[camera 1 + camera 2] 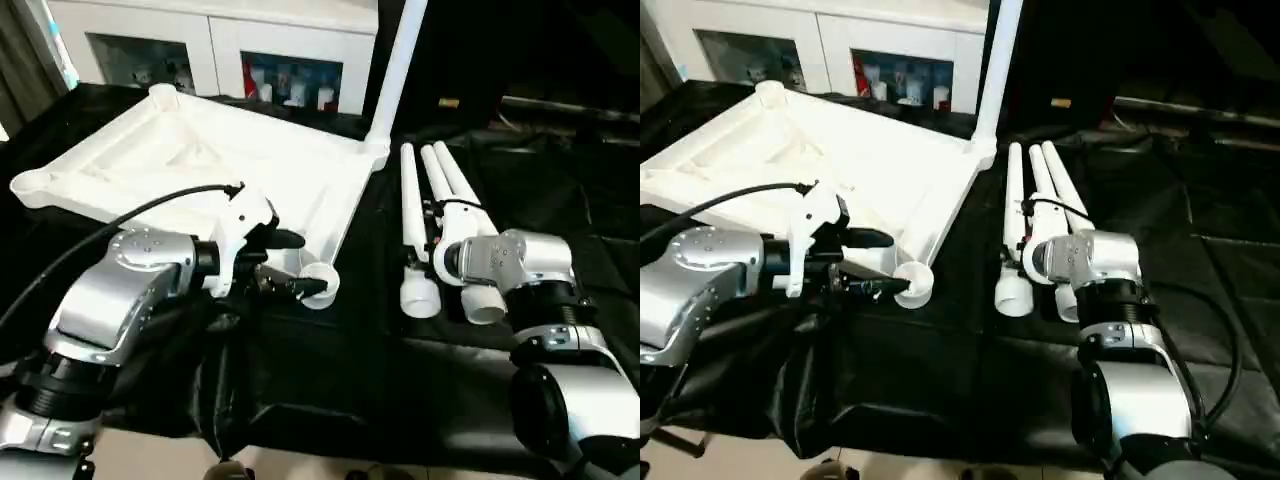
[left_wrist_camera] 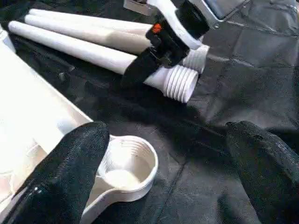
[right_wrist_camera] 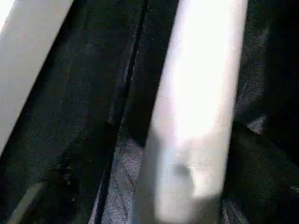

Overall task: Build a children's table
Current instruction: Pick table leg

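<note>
With 1 leg already standing in the white ribbed plastic tabletop, my left gripper hovers spread beside its near-corner socket. My right gripper hangs spread over 3 white tapered tube legs alongside; next, pinch 1.

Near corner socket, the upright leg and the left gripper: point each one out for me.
Near corner socket (image 2: 125,169), left wrist view, on its threaded inner wall.
Upright leg (image 1: 397,62), left eye view, mid-shaft above the far corner.
Left gripper (image 2: 163,182), left wrist view, midway between its open fingertips.
</note>
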Controlling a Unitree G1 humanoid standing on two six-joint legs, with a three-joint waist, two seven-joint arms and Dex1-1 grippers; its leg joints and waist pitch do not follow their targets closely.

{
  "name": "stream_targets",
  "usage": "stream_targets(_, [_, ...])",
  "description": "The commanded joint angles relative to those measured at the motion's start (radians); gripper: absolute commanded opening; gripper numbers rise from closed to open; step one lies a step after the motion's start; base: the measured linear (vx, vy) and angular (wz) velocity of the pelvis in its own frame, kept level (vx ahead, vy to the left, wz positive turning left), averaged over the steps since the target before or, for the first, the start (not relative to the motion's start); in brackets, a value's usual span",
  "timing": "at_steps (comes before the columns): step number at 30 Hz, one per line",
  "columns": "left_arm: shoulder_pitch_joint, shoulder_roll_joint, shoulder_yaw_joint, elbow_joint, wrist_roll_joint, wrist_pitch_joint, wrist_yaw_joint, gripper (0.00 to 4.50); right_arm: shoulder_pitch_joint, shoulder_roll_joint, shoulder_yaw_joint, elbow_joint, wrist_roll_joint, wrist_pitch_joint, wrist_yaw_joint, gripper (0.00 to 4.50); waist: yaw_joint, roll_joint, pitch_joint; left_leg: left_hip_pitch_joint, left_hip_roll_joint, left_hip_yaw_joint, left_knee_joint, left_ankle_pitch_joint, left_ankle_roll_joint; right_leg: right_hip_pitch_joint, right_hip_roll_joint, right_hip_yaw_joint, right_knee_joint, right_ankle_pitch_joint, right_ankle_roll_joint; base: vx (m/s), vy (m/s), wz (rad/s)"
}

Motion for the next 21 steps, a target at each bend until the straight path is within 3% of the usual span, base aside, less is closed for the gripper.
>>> stream_targets(1, [-0.016, 0.013, -0.030, -0.012, -0.003, -0.003, -0.016, 4.50, -0.006, 0.009, -0.018, 0.050, 0.017, 0.001, -0.007, 3.43, 0.006, 0.008, -0.075, 0.008, 0.009, 0.005, -0.060, -0.119, -0.051, 0.060, -0.064, 0.047, -0.064, -0.104, -0.178, 0.000, 0.000, 0.00])
stream_targets(8, [-0.030, 0.004, -0.072, 0.042, 0.064, -0.064, 0.012, 4.50, -0.011, 0.007, -0.066, 0.108, 0.027, -0.048, -0.049, 2.86, 0.006, 0.013, -0.074, 0.010, 0.009, 0.003, -0.061, -0.150, -0.061, 0.057, -0.062, 0.046, -0.067, -0.126, -0.172, 0.000, 0.000, 0.00])
stream_targets(13, [-0.052, -0.065, -0.047, 0.107, 0.081, -0.123, 0.101, 4.50, -0.006, 0.013, -0.095, 0.115, 0.038, -0.084, -0.065, 2.41, 0.007, 0.012, -0.075, 0.013, 0.009, 0.002, -0.061, -0.176, -0.068, 0.057, -0.062, 0.046, -0.072, -0.156, -0.166, 0.000, 0.000, 0.00])
stream_targets(18, [-0.091, -0.132, -0.016, 0.209, 0.117, -0.226, 0.205, 4.50, -0.002, 0.018, -0.132, 0.100, 0.067, -0.137, -0.083, 2.00, 0.008, 0.009, -0.080, 0.007, 0.007, 0.001, -0.059, -0.152, -0.055, 0.065, -0.063, 0.046, -0.068, -0.120, -0.167, 0.000, 0.000, 0.00])
stream_targets(21, [-0.094, -0.151, -0.017, 0.230, 0.128, -0.261, 0.226, 4.50, 0.006, 0.023, -0.158, 0.075, 0.085, -0.180, -0.085, 1.93, 0.008, 0.009, -0.081, 0.008, 0.009, 0.003, -0.057, -0.140, -0.046, 0.062, -0.063, 0.046, -0.068, -0.092, -0.173, 0.000, 0.000, 0.00])
